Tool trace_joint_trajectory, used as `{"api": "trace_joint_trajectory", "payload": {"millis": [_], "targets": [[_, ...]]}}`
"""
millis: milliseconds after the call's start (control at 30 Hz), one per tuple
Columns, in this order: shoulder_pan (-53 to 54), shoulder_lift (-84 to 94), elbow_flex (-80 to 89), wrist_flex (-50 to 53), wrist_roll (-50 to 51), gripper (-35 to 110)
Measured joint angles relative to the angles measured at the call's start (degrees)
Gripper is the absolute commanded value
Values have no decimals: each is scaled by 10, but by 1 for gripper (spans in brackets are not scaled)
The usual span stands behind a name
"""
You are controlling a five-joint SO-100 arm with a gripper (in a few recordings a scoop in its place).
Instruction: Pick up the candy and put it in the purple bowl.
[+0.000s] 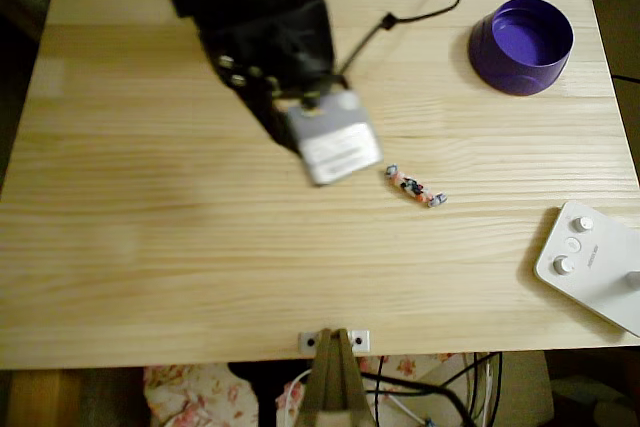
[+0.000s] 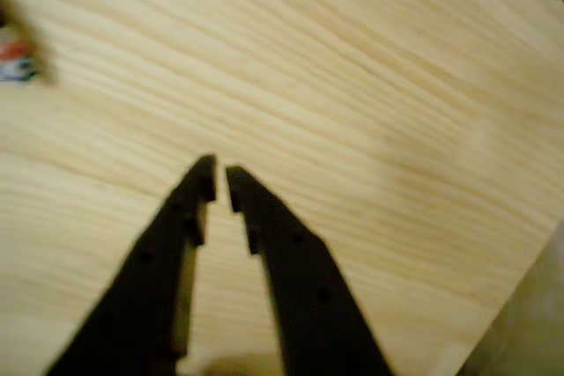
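Pale pine boards, laid with the grain running across, make up the wooden tabletop [image 1: 150, 247], lit warmly and a little dim; flowered cloth shows past its near and far edges, and black cables trail off the back. At the right edge of the overhead view sits a white device with round knobs [image 1: 590, 262].

The slim wrapped candy, pinkish-orange with dark specks and twisted pale ends [image 1: 416, 186], lies flat on the wood right of centre, just beside the arm's grey wrist block in the overhead view. The round deep purple plastic bowl [image 1: 521, 45] stands well apart from it, toward the far right corner.

In the wrist view the black two-finger gripper [image 2: 220, 184] has its tips nearly pressed together, only a thin slit between them, holding nothing (the view is blurred).

The risk, as I judge it: the candy is at that view's far left edge [image 2: 16, 63], off the gripper's line. Descending with the jaws so narrow would likely nudge or roll the candy rather than straddle it.
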Motion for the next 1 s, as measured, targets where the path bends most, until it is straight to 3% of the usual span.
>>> {"api": "trace_joint_trajectory", "payload": {"millis": [433,1000], "targets": [[-89,-159,-79,5,-84,1],[-190,-286,-186,12,-22,17]]}}
